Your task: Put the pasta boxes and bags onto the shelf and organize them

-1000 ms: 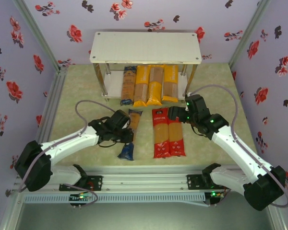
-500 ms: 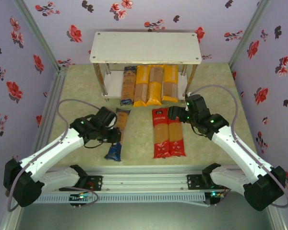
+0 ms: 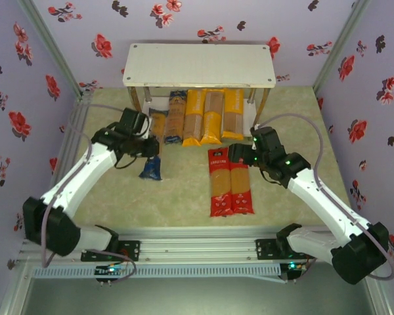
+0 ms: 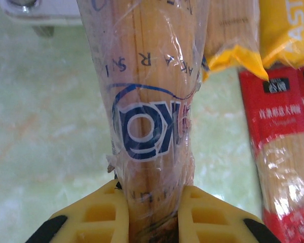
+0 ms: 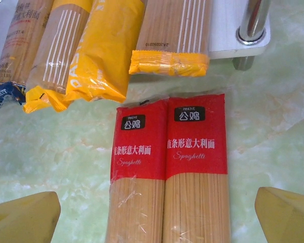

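The white two-tier metal-legged shelf (image 3: 199, 64) has its top board open. Brown and yellow-orange spaghetti packs (image 3: 212, 117) crowd its lower board. Two red spaghetti packs (image 3: 230, 182) block the green marbled table (image 3: 177, 197) before its right half.

Bright, even, soft light with faint shadows — glints on the pasta pack (image 4: 152, 91), left wrist view soft.

Shelved packs (image 3: 212, 118) — far ends hidden under top board (image 3: 198, 64).

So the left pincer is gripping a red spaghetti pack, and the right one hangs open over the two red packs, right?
No: the left pincer grips a brown, blue-printed pack, as the left wrist view shows. The right pincer does hang open over the two red packs.
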Robot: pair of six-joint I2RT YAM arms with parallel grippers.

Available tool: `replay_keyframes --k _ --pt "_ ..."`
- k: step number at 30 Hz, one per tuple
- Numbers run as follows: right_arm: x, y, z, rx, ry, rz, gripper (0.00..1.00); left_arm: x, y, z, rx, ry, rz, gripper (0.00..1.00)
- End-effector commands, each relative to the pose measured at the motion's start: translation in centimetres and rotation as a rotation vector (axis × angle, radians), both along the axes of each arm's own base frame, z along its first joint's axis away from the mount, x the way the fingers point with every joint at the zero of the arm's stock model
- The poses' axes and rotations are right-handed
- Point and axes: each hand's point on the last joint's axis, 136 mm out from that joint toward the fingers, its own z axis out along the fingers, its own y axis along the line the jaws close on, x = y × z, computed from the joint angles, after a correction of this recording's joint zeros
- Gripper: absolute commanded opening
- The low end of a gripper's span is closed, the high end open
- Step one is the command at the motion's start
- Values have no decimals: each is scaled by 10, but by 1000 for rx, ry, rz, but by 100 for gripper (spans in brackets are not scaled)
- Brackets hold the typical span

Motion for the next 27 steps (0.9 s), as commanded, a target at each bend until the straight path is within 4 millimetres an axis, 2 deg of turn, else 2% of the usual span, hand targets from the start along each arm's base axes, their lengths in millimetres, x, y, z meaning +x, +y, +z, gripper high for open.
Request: replay_keyframes --k 1,7,13,20,27 --pt "9 5 13 7 -23 16 99 55 -11 41 -32 -201 -36 0" --pt "17 9 9 -10 -12 24 99 110 -16 39 -1 -252 -18 0" --pt "23 12 3 -26 3 27 99 151 -15 26 88 -292 18 0" --pt "28 15 -3 -41 22 33 99 182 1 12 196 -349 110 0" --pt "31 16 -9 -46 35 32 99 198 -3 4 194 -384 124 0"
